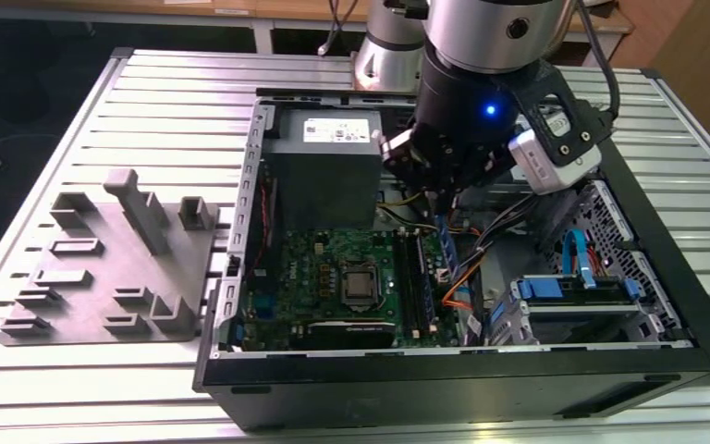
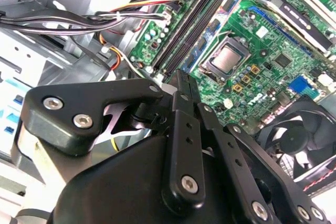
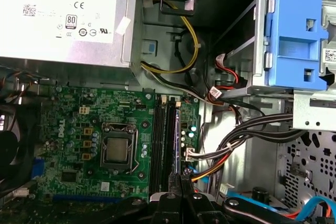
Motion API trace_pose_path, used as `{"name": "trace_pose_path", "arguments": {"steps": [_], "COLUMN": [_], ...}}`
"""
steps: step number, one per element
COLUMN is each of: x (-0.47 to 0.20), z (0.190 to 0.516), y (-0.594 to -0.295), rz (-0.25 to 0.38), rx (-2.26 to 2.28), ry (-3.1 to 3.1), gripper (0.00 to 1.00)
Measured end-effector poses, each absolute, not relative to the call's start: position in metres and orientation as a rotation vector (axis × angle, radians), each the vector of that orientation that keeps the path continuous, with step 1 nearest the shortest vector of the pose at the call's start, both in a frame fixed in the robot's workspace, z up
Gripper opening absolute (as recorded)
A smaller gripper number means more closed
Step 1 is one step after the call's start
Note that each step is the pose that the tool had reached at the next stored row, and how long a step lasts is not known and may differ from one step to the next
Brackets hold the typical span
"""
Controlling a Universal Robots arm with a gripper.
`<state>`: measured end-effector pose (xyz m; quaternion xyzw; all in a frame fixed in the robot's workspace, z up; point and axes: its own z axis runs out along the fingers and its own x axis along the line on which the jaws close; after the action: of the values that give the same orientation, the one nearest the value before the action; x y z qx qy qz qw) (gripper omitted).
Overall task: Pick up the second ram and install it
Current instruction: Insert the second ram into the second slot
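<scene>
1. Gripper (image 2: 181, 84) is clenching the second ram (image 3: 177, 140) edge-on.
2. That stick is hanging over the motherboard (image 3: 79, 124), by its black memory slots (image 3: 159, 140), inside the open computer case (image 1: 454, 368).

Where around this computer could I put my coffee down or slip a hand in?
Bare slatted table beyond the grey tray and along the case's near edge. Inside it's crowded: cables, gripper holding the second ram.

Green mobo (image 1: 330, 277), blue ram (image 1: 446, 245), black gripper (image 1: 444, 188). Grey tray (image 1: 108, 268) at exterior view's left; ribbed silver table (image 1: 145, 92); black case (image 1: 454, 388); blue caddy (image 3: 294, 35); wires (image 3: 195, 51) yellow, orange, black.
</scene>
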<state>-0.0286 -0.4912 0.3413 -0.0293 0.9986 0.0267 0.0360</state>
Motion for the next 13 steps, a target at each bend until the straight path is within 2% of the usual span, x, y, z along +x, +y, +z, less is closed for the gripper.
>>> {"name": "trace_pose_path", "arguments": {"steps": [13], "x": [-0.0286], "z": [0.3344], "y": [-0.4912], "rz": [0.082], "rx": [-0.090], "ry": [3.067], "gripper": [0.08]}}
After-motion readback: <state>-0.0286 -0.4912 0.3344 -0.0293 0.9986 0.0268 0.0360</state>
